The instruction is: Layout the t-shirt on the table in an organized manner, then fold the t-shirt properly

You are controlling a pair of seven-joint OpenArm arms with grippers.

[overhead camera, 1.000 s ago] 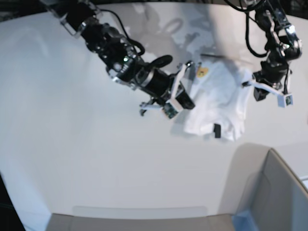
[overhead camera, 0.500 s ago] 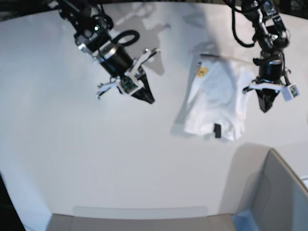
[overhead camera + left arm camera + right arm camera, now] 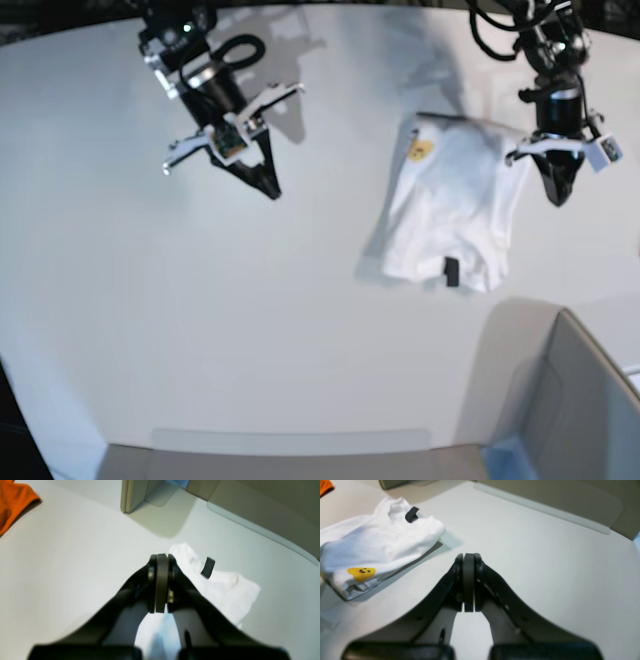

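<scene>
T-shirt: white, folded into a compact bundle, lying on the desk toward its right side, black tag uppermost.

Right pincer: closed, empty; has withdrawn from the shirt's edge to well clear of it.

Left pincer: closed, empty, just beside the bundle, lifted off.

Judgement: both arms released; folding appears complete.

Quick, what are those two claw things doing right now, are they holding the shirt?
Left gripper: closed, holding nothing; it sits beside the t-shirt.
Right gripper: closed, holding nothing, over bare table, apart from the t-shirt.
</scene>
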